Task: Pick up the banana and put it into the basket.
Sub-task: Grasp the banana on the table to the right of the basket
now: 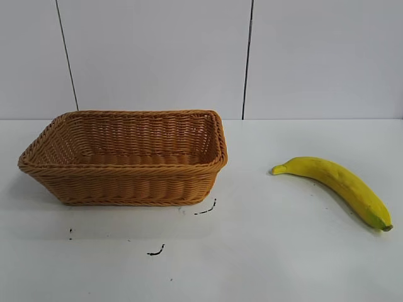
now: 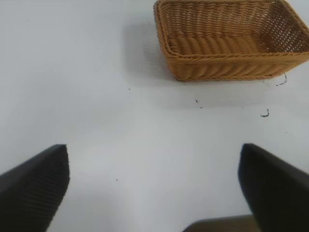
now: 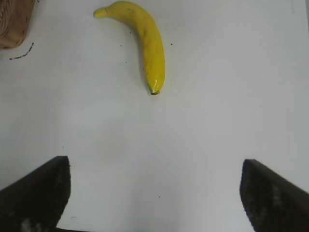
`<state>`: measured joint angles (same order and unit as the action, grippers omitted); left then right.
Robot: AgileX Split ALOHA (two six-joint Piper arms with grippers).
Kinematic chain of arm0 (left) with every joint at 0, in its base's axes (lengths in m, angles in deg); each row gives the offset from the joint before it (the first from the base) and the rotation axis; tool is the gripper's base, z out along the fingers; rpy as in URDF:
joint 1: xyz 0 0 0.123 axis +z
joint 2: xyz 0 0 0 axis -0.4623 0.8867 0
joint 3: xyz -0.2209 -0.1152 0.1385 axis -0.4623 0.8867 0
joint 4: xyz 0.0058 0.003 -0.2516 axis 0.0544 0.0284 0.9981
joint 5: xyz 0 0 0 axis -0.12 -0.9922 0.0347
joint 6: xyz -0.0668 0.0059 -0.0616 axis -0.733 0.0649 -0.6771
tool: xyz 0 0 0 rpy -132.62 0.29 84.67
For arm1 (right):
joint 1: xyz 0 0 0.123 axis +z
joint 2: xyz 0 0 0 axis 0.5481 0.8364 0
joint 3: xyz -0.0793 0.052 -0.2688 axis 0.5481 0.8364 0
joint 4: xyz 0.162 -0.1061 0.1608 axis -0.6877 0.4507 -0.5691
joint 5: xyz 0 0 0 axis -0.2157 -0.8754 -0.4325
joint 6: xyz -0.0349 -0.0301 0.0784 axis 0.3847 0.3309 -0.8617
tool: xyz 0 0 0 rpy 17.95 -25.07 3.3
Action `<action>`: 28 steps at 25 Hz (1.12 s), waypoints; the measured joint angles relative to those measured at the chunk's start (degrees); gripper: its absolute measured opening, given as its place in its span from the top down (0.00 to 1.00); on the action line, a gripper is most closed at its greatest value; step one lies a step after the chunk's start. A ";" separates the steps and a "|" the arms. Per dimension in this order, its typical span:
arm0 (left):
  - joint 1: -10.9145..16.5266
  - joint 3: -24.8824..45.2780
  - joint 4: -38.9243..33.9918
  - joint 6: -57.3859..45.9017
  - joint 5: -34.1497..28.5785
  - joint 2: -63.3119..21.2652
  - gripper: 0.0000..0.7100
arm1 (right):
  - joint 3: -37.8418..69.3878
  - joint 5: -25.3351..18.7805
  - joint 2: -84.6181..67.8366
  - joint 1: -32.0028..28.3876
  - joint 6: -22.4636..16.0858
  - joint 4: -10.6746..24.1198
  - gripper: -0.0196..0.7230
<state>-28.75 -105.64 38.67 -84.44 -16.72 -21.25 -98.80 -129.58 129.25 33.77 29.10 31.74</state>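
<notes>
Banana waits at right of the exterior frame, well apart from the basket.

Your right gripper stands wide open with nothing held; the left gripper is spread too. Judge the banana light, smooth and curved: grip it mid-body, across the width.

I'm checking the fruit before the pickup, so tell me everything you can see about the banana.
The banana is a single long, curved fruit, bright yellow with a few faint brown specks. One end tapers to a narrow yellow tip pointing toward the basket; the other end turns greenish and finishes in a small dark nub. It lies flat on the white table, to the right of the basket and clear of it. Nothing touches it except the table. The skin looks smooth, slightly glossy and unpeeled.
</notes>
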 joint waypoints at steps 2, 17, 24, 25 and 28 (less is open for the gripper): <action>0.00 0.00 0.00 0.00 0.00 0.00 0.03 | -3.61 0.13 7.18 0.00 1.54 0.00 0.08; 0.00 0.00 -0.05 0.00 0.00 0.00 0.03 | -27.84 2.35 45.84 0.00 24.37 -6.99 0.08; 0.00 0.00 -0.05 0.00 0.00 0.00 0.03 | -28.41 10.52 56.22 0.00 25.71 -7.64 0.08; 0.00 0.00 -0.05 0.00 0.00 0.00 0.03 | -28.41 11.39 57.78 0.00 25.71 -7.85 0.08; 0.00 0.00 -0.05 0.00 0.00 0.00 0.03 | -28.41 13.92 61.85 0.13 25.71 -8.39 0.08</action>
<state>-28.75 -105.64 38.62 -84.44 -16.72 -21.25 -127.21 -115.66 191.10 33.89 54.81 23.34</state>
